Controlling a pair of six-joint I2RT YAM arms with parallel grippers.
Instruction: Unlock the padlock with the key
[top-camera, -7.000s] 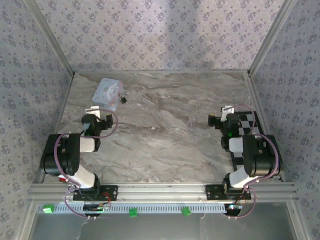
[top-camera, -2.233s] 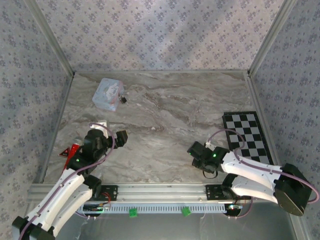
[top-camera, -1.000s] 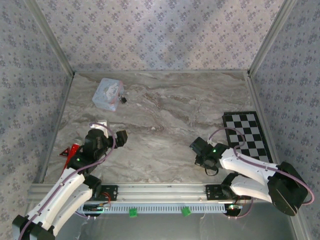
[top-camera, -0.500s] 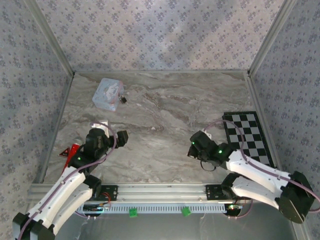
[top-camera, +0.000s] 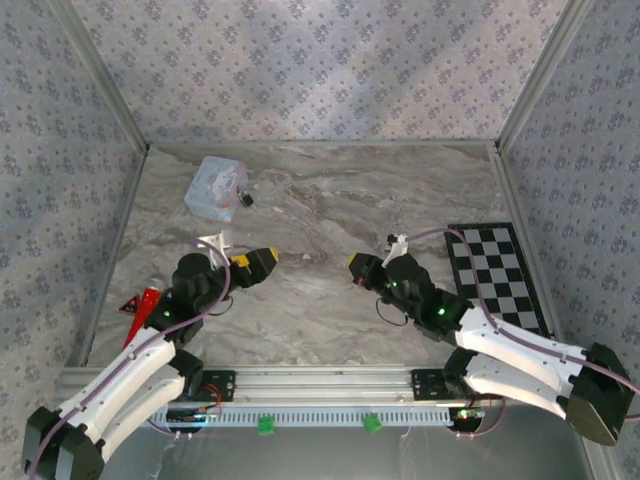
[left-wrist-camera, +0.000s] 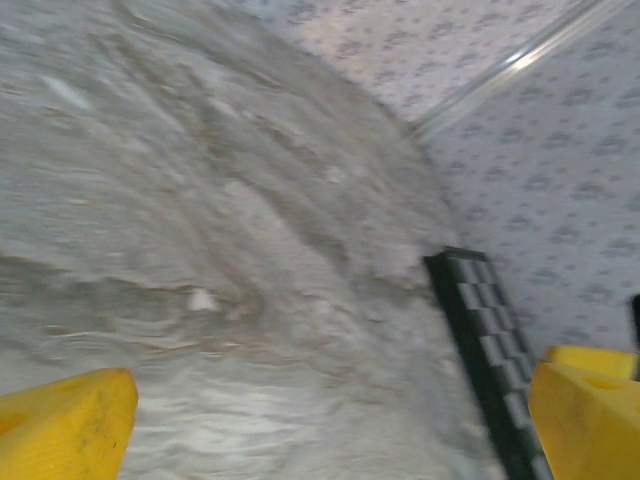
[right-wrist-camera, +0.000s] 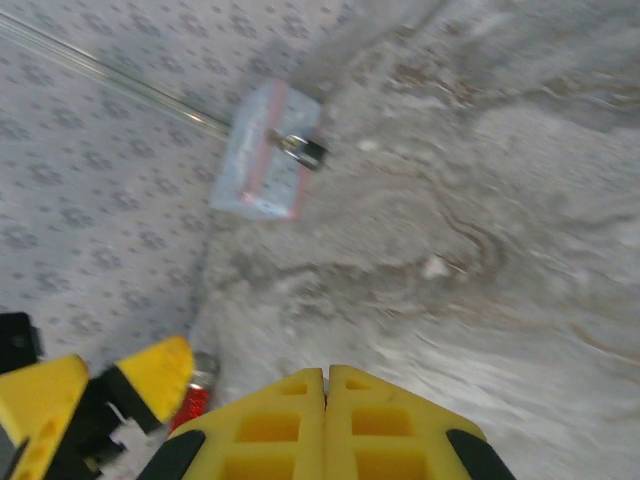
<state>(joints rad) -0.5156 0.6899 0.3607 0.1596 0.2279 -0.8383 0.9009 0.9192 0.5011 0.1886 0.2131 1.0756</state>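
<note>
Jaws of left gripper spread to full width, nothing between them, over bare marble-patterned desk. Jaws of right gripper pressed flat together, with no key visible in the seam, though too thin a pinch to rule one out. Tips of the two pairs near each other and roughly facing, not touching. Small pale fleck on the desk between them, too small to identify.

Presumed padlock, a small dark metal piece touching the edge of a pale blue box: ahead of the right jaws and well apart, nearer the left jaws but off to their left, outside their line. Red object behind the left jaws, beside that arm, kind unclear. Chequered board behind and to the right of the right jaws. Whereabouts of the key: cannot tell.

Likely hazards from here:
- Approach to the padlock with no key secured, given shut jaws showing nothing.
- Light box sliding or tipping under a one-sided push, given no hold on it.
- Collision between the two wrists, given the closeness of the tips.
- Poor aim at a small keyhole, given blurred wrist views.
</note>
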